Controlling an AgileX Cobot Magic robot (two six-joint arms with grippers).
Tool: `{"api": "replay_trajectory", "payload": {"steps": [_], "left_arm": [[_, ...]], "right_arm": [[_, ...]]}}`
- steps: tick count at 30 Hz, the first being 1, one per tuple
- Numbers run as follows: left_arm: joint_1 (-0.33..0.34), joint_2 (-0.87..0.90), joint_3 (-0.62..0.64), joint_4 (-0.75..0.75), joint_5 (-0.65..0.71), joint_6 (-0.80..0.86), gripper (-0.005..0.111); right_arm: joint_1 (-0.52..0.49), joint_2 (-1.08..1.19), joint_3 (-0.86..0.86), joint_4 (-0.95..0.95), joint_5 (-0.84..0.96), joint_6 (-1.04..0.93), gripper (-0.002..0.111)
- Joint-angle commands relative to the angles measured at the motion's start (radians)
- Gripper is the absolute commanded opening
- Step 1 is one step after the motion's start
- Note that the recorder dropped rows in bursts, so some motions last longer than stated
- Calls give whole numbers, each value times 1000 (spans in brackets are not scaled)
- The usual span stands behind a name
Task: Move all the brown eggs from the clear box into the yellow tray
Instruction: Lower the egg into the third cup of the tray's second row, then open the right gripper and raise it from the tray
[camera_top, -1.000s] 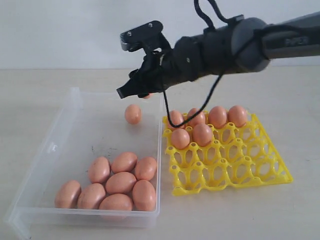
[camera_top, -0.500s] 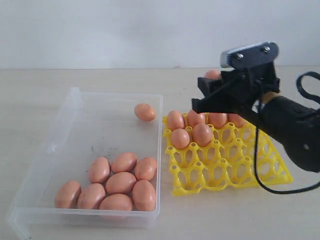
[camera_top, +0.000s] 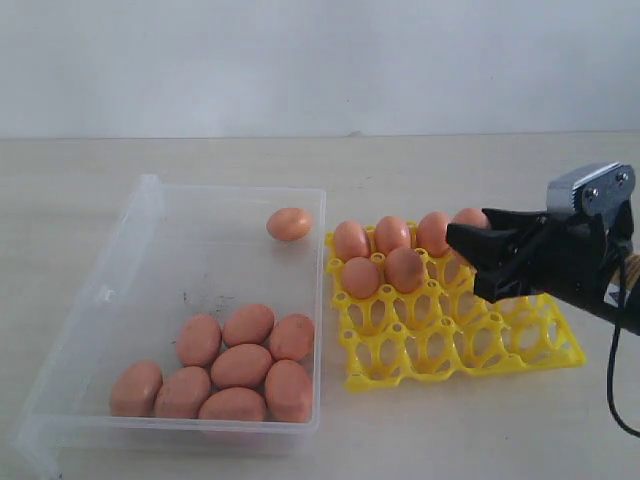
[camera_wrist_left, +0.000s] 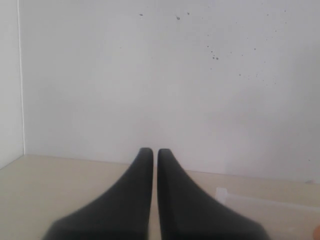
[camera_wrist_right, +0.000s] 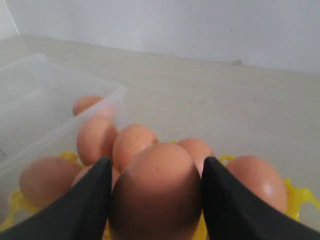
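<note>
Brown eggs (camera_top: 241, 365) are split three ways right now. Nine of them are in the clear box (camera_top: 150, 250) on the left of the table (camera_top: 420, 165). Eight are bunched together at the near end, touching each other. One loner (camera_top: 289, 223) lies on its side up in the far corner, by the wall next to the tray.

The yellow tray (camera_top: 455, 352) sits just beside the box's right wall; I can't tell if the two actually touch. Six eggs sit in its cups. Four are along the far row, and the last one on the right (camera_top: 472, 216) is half hidden behind the arm. The other two are in the next row, at the end nearest the box. The two near rows are just bare yellow lattice.

The right gripper (camera_wrist_right: 156, 161) is clamped on one more egg (camera_wrist_right: 157, 197), with a black finger (camera_wrist_right: 85, 200) pressed against each side of it. From its own camera, that egg is in front of the ones already in the tray. In the outside view the gripper hangs low over the right side of the tray, pointing toward the box, and the fingers hide the egg it carries.

The left gripper (camera_wrist_left: 155, 154) has its fingers together with only a sliver of a gap and nothing between them. It's facing a plain white wall (camera_wrist_left: 175, 75).
</note>
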Motion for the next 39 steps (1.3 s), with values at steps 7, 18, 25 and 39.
{"api": "replay_trajectory", "payload": {"steps": [7,18,25,39], "left_arm": [[-1,-2,-1,4,3,5,4],[-1,-2,-1,4,3,5,4],[-1,-2,-1,4,3,5,4],[-1,-2,-1,4,3,5,4]], "right_arm": [[-13,163,-112,-132,-24,47,0],[-13,167,-126,-127,-24,43,0],[-13,167,-135,-146,11,68,31],[-2,-113,-135,-168,-17,279,34]]}}
